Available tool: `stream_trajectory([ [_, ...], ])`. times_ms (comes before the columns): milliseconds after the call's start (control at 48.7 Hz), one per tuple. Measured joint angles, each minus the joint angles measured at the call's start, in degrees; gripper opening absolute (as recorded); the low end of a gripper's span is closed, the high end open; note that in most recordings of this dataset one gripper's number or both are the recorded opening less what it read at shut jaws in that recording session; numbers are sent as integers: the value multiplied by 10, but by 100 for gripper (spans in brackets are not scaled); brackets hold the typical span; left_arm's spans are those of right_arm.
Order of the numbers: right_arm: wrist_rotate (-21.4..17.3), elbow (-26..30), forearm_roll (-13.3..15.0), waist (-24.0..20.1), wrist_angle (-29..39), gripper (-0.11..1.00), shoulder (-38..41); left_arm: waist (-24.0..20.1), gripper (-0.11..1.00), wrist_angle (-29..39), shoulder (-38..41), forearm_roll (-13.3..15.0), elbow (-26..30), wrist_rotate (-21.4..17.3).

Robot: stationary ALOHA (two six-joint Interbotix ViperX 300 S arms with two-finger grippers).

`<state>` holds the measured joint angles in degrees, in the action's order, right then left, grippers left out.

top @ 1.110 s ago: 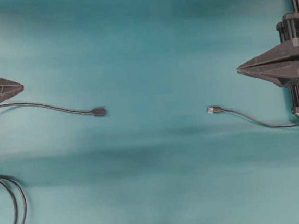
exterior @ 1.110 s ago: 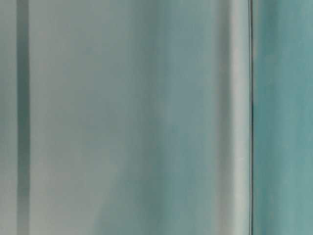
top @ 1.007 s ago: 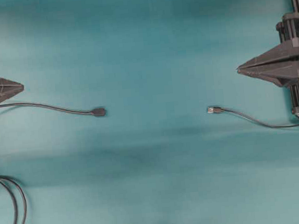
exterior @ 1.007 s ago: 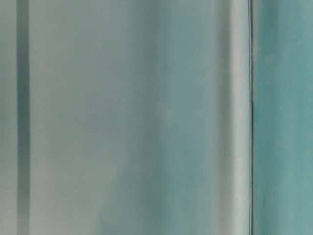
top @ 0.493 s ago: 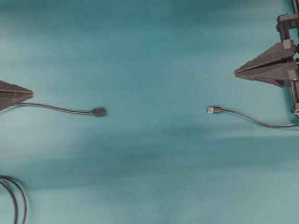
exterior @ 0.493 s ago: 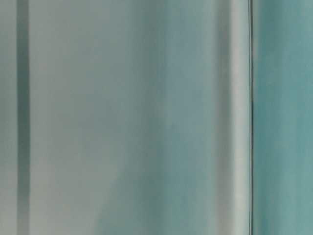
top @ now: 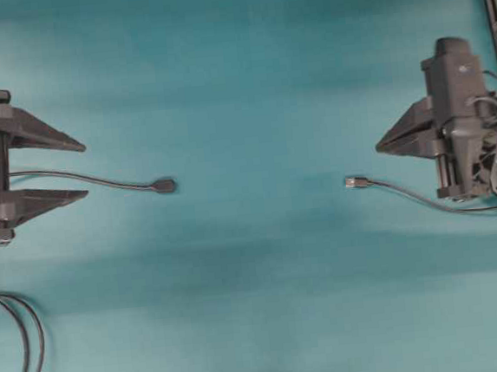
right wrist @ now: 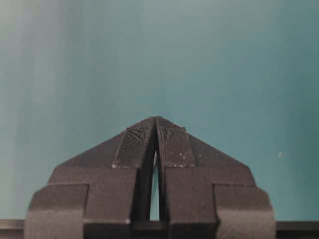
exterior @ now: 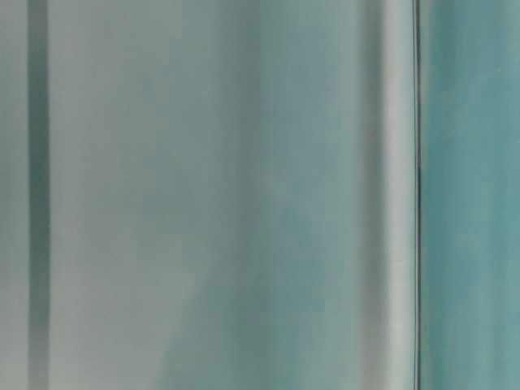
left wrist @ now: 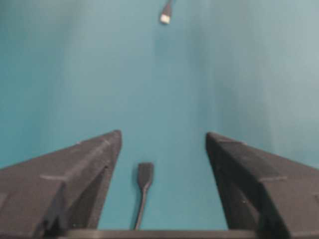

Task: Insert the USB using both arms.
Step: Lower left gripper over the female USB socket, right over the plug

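We found our left gripper [top: 86, 171], a pair of long black triangular printed fingers, standing wide apart at the left edge of the overhead view, with nothing between them but the thin dark cable that ran out under the gap. In the left wrist view that cable's dark rounded connector [left wrist: 145, 174] lay on the table just ahead of the spread fingers, roughly centred between them and untouched. Our right gripper [top: 377, 148], of the same black printed make, had its fingers pressed together, and the right wrist view showed only a sliver of light between the ribbed pads [right wrist: 131, 141], holding nothing.

Below and just left of that closed tip lay the tiny silvery USB plug [top: 352, 181] on its thin dark grey cable [top: 424, 204], flat on the teal table [top: 238, 65], well apart from the dark connector. A loop of thicker black cable [top: 19, 345] sat in the near left corner.

We judged the plug very light and rigid, its cable limp, so it would skid or swivel if nudged. The safest hold seemed to be the short dark housing right behind the metal tip, leaving the tip free.
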<state>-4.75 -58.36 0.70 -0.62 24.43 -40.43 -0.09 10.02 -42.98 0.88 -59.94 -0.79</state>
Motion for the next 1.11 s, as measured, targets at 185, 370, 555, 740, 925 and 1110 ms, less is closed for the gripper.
stream_trajectory([
  [185,-12,1,0,-2,7,0,50,-1,84,16,18,0,1,0],
  [370,-13,3,0,-2,12,19,87,-1,88,28,33,0,3,0],
  [555,-36,3,0,-2,25,71,109,-1,88,40,52,0,3,0],
  [740,-76,3,0,-2,31,57,141,-2,88,41,88,0,3,-1],
  [925,-80,3,0,-2,30,47,167,-2,88,40,135,0,8,-6],
  [1110,-81,-1,-1,-2,16,47,198,-2,88,39,180,0,18,-20],
])
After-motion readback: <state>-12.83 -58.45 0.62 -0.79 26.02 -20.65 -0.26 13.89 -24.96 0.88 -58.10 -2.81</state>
